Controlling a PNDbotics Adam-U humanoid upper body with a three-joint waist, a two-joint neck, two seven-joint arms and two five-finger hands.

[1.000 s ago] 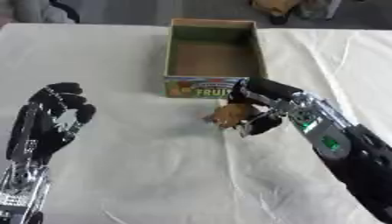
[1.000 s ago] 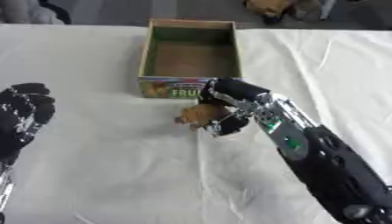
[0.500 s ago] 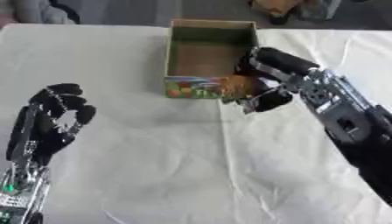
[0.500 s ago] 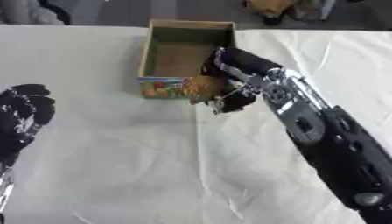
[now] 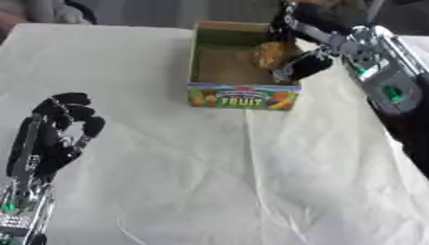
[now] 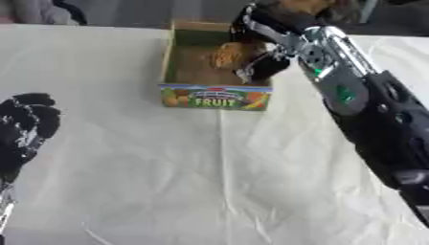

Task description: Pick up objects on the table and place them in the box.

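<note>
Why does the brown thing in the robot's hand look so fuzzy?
In both eye views the brown thing is smeared, with no sharp edges, and so is the right hand curled round it over the box. In the left eye view the box's FRUIT label reads clearly, and the left hand shows clearer edges.

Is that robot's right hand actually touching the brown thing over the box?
Touching. In the left eye view the right hand has its fingers and thumb curled round the brown object, holding it above the open cardboard box.
</note>
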